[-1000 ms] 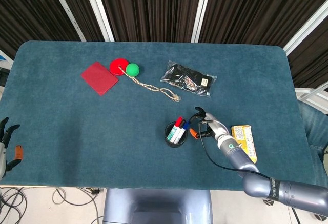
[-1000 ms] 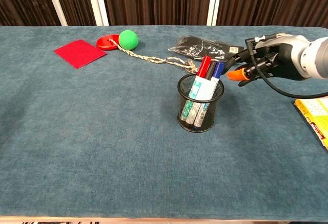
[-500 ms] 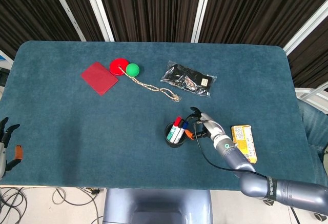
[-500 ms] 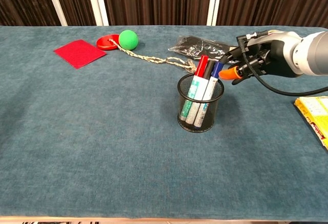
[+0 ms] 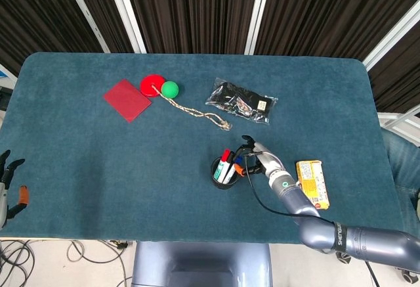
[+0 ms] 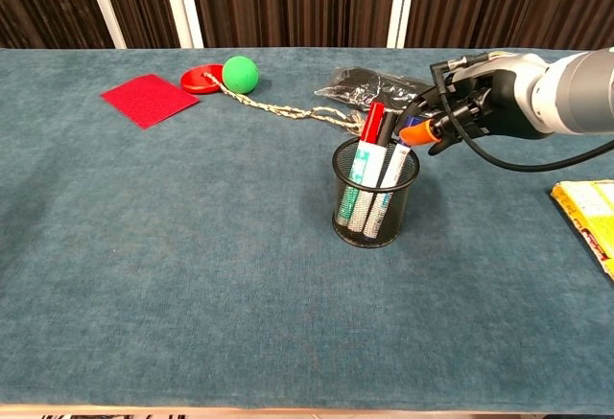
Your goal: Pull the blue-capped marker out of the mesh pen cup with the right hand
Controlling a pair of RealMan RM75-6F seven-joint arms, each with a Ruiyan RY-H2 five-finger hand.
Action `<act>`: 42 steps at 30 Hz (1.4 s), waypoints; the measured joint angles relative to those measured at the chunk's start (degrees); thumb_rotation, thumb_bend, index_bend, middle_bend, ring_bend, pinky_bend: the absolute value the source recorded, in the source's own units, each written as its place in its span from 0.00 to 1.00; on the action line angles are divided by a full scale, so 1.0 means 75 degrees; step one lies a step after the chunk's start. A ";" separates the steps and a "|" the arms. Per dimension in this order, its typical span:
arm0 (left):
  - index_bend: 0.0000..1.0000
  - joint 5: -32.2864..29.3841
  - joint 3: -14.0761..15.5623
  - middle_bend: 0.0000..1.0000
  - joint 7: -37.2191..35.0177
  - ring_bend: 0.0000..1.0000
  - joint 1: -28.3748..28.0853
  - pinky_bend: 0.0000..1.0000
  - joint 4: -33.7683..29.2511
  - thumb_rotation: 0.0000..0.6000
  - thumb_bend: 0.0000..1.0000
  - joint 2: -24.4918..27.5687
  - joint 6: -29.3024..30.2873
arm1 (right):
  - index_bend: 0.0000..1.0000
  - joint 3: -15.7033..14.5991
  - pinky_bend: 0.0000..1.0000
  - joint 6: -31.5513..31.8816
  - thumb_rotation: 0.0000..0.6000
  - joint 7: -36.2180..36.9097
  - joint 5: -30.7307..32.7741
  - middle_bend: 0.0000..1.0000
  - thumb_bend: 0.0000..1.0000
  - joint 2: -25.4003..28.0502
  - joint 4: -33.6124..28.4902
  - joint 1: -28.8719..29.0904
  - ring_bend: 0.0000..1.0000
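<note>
Only the head view caught the left hand (image 5: 8, 185), its fingers apart, over the table's left end. The blue-capped marker (image 6: 407, 124) stood in the mesh pen cup (image 6: 375, 194), its cap partly hidden behind the right hand (image 6: 470, 104); whether those fingertips (image 6: 414, 134) clamped it was unclear.

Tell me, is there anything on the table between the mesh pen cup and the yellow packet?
No object: in the chest view, only bare blue cloth separates the mesh pen cup from the yellow packet. The right hand hovers above it.
</note>
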 measured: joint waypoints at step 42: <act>0.18 -0.0063 0.0017 0.00 0.0032 0.00 -0.0014 0.01 -0.0048 1.00 0.54 0.0025 -0.0063 | 0.49 -0.0069 0.17 -0.0242 1.00 -0.0298 0.0327 0.00 0.47 0.0042 0.0111 0.0045 0.00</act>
